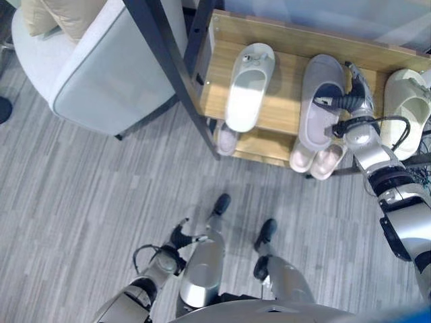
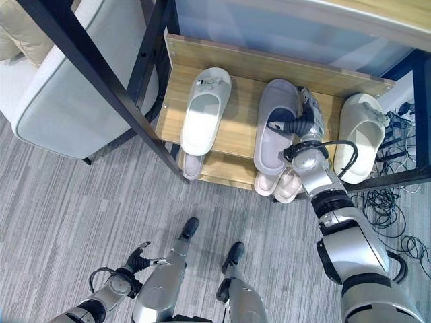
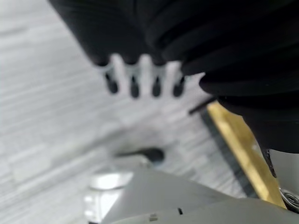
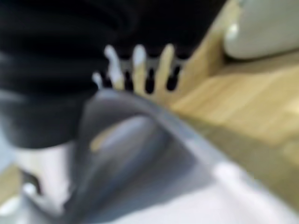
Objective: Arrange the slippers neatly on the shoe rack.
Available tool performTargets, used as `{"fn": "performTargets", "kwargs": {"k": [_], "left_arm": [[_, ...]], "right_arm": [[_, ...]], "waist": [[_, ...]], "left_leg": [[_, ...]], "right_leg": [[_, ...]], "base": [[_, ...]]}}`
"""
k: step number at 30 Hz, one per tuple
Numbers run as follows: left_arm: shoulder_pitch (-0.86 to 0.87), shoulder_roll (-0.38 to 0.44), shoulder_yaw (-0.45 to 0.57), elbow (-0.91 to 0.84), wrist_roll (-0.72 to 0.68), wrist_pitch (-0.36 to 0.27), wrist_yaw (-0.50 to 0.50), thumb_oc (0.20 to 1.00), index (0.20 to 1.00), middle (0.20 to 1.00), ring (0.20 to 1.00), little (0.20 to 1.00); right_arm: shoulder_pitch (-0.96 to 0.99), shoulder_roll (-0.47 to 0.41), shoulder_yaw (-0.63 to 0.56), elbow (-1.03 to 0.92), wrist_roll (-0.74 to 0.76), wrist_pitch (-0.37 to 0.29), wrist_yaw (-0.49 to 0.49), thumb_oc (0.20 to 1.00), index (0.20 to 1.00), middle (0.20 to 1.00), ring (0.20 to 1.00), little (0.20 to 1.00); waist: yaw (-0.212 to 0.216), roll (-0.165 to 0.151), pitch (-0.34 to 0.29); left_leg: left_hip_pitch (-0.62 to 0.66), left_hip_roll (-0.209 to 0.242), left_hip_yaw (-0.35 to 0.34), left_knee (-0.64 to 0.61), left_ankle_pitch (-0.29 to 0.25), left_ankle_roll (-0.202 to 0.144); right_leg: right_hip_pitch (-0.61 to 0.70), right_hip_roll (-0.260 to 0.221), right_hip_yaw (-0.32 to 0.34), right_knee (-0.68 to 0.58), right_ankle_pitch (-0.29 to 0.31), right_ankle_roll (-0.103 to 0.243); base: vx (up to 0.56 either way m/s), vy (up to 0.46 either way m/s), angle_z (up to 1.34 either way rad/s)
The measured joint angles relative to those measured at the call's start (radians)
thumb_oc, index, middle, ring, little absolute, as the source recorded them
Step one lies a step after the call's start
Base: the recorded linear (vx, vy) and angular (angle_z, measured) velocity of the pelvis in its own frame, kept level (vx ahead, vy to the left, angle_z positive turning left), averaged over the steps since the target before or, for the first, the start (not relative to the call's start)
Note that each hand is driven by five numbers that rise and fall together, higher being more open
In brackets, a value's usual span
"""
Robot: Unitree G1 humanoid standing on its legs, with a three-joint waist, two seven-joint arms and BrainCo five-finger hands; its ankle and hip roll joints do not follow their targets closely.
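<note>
Wooden shoe rack shelf with a dark metal frame (image 2: 239, 128) holds three slippers on the upper board, toes pointing away from the robot. White open-back slipper (image 2: 204, 109) sits on the robot's left side of the board. Grey open-back slipper (image 2: 275, 131) is in the middle, well apart from the white one. Cream open-back slipper (image 2: 359, 134) is at the right end, its heel hanging past the front edge.

Right hand (image 2: 308, 121) is up on the shelf against the right edge of the grey slipper, thumb reaching over the slipper's opening. Right wrist view shows the fingers (image 4: 138, 60) roughly straight, just past the slipper's rim. Looks like a loose contact on the rim rather than a firm clamp, but the wrist view is too soft to be sure.

Lower shelf: pair of pale pink slippers (image 2: 281, 185) poking out just below the grey one, and another pale slipper heel (image 2: 192, 165) below the white one.

Left hand (image 2: 138, 259) hangs low at the robot's side over the grey striped carpet floor (image 2: 81, 222), fingers loosely spread, holding nothing.

Light grey upholstered armchair (image 2: 67, 101) stands left of the rack.
</note>
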Motion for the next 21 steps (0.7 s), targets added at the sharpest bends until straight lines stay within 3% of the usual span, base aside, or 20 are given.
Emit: {"fn": "performTargets", "kwargs": {"k": [1,3,4,5,15,16,17,19,21], "left_arm": [[-0.001,0.000,-0.001,0.000,-0.003,0.000,0.000,1.000,1.000,1.000,1.000,1.000],[0.000,0.000,-0.001,0.004,-0.004,0.000,0.000,1.000,1.000,1.000,1.000,1.000],[0.000,0.000,0.000,0.005,-0.006,0.000,0.001,1.000,1.000,1.000,1.000,1.000],[0.000,0.000,0.000,0.010,-0.007,0.000,0.001,1.000,1.000,1.000,1.000,1.000],[0.000,-0.004,0.000,0.015,-0.028,0.005,0.006,1.000,1.000,1.000,1.000,1.000],[-0.001,-0.008,0.001,0.017,-0.035,0.006,0.006,1.000,1.000,1.000,1.000,1.000],[0.002,-0.007,0.002,0.007,-0.035,0.008,0.006,1.000,1.000,1.000,1.000,1.000],[0.002,-0.006,0.001,0.007,-0.035,0.009,0.006,1.000,1.000,1.000,1.000,1.000],[0.014,-0.006,0.011,0.000,-0.035,0.010,0.007,1.000,1.000,1.000,1.000,1.000]], "right_arm": [[-0.024,0.001,0.006,0.047,0.001,-0.001,0.000,1.000,1.000,1.000,1.000,1.000],[-0.057,0.000,0.018,0.112,0.002,0.003,0.000,0.426,0.426,0.426,0.426,0.426],[-0.061,-0.002,0.018,0.109,0.006,0.010,-0.001,0.244,0.244,0.244,0.244,0.244],[-0.061,-0.002,0.022,0.094,0.012,0.010,-0.001,0.200,0.200,0.200,0.200,0.200],[-0.045,-0.002,0.016,0.019,0.022,0.016,-0.024,0.200,0.200,0.200,0.200,0.200],[0.017,-0.001,-0.010,-0.094,0.019,0.024,-0.028,0.200,0.200,0.200,0.200,0.200],[0.167,-0.001,-0.084,-0.349,-0.012,0.015,-0.044,0.200,0.200,0.200,0.200,0.200],[0.242,-0.001,-0.093,-0.440,-0.051,0.011,-0.054,0.200,0.200,0.200,0.200,0.200],[0.422,0.023,-0.188,-0.680,-0.119,-0.017,-0.098,0.200,0.200,0.200,0.200,0.200]], "waist": [[0.002,-0.001,-0.001],[0.001,-0.001,-0.001],[-0.002,-0.002,-0.002],[-0.005,-0.004,-0.010],[-0.008,-0.008,-0.023],[-0.013,-0.007,-0.024],[-0.016,-0.007,-0.024],[-0.036,-0.007,-0.025],[-0.057,-0.006,-0.025]], "left_leg": [[-0.001,-0.001,-0.001,0.002,-0.001,-0.001],[-0.002,-0.003,-0.001,0.004,-0.001,-0.002],[-0.006,-0.005,-0.001,0.008,-0.002,-0.002],[-0.018,-0.007,-0.001,0.014,-0.003,-0.002],[-0.049,-0.019,-0.003,0.036,-0.004,0.000],[-0.058,-0.022,-0.004,0.047,-0.009,0.001],[-0.064,-0.025,-0.004,0.048,-0.010,0.001],[-0.065,-0.027,0.000,0.050,-0.010,0.001],[-0.065,-0.026,0.005,0.053,-0.010,0.001]], "right_leg": [[0.000,-0.003,0.000,0.000,0.001,0.000],[0.000,-0.006,0.001,0.000,0.001,0.001],[-0.002,-0.007,0.000,0.000,0.001,0.002],[-0.010,-0.009,0.000,0.000,0.001,0.002],[-0.029,-0.016,-0.003,0.000,0.005,0.004],[-0.033,-0.016,-0.003,0.000,0.005,0.004],[-0.038,-0.016,-0.004,0.000,0.005,0.004],[-0.040,-0.018,0.000,0.001,0.009,0.002],[-0.041,-0.018,0.003,0.005,0.009,0.002]], "base": [[0.00,0.000,0.00],[0.00,0.000,0.00],[0.00,0.000,0.00],[0.00,0.000,0.00],[0.01,-0.002,0.01],[0.04,-0.025,0.04],[0.02,-0.043,0.02],[0.00,-0.059,-0.02],[-0.02,-0.079,-0.09]]}}
